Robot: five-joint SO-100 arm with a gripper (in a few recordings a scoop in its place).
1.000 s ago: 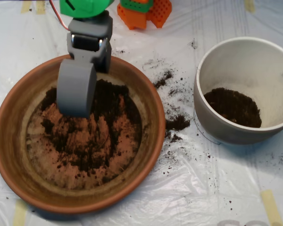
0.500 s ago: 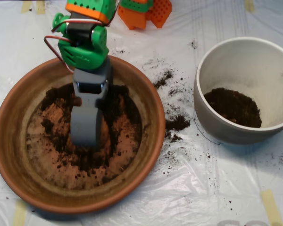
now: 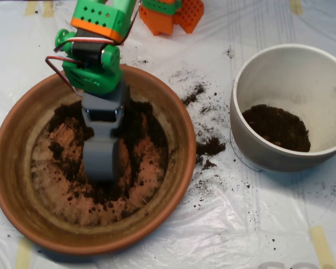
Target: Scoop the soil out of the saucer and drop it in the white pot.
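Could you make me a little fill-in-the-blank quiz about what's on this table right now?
1. The grey clamshell scoop is down inside the round ____ saucer.
2. The off-white ceramic pot stands to the ____ of the saucer.
3. Loose dark soil lies spilled on the ____ sheet between them.

Missing words: terracotta; right; plastic

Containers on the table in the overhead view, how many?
2. The terracotta saucer sits at left with soil and the pincer down in it; the white pot sits at right, holding a dark soil patch.
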